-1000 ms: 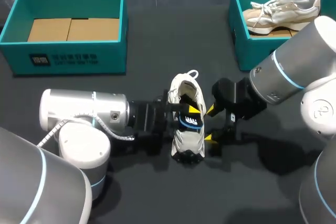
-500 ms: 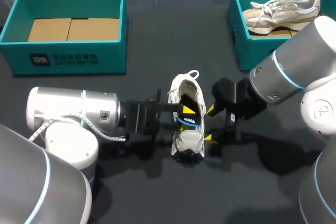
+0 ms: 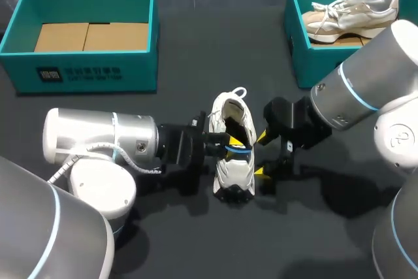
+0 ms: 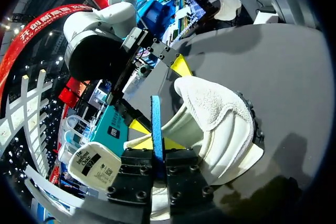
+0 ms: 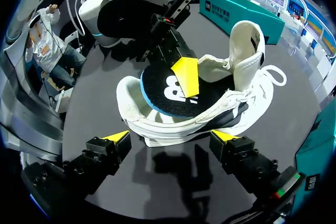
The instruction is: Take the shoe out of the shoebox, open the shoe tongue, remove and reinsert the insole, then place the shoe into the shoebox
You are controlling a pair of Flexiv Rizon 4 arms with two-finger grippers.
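The shoe (image 3: 235,164) is found standing on its sole near the middle of the dark, matte table (image 3: 196,50), outside both boxes. It is a white sneaker with a black-edged sole, a thin loop at one end, and a lining of looped, towel-like cloth around its wide-open mouth. The insole (image 5: 165,94), a flat, rounded piece with a black top, a white mark and a bright blue rim, is seen tilted, partly inside that mouth and partly above it.

The insole is pinched by the left gripper (image 4: 156,141), with a yellow tip pressed to each face, so that only its thin blue edge is shown in the left wrist view. The right gripper (image 5: 172,137) is held just beside the shoe with its fingers spread wide, nothing being grasped between them.

A teal shoebox (image 3: 91,73) with straight walls and a plain cardboard floor is set at the far left of the table. A second teal shoebox (image 3: 304,57) at the far right is occupied by a beige laced shoe (image 3: 353,12).
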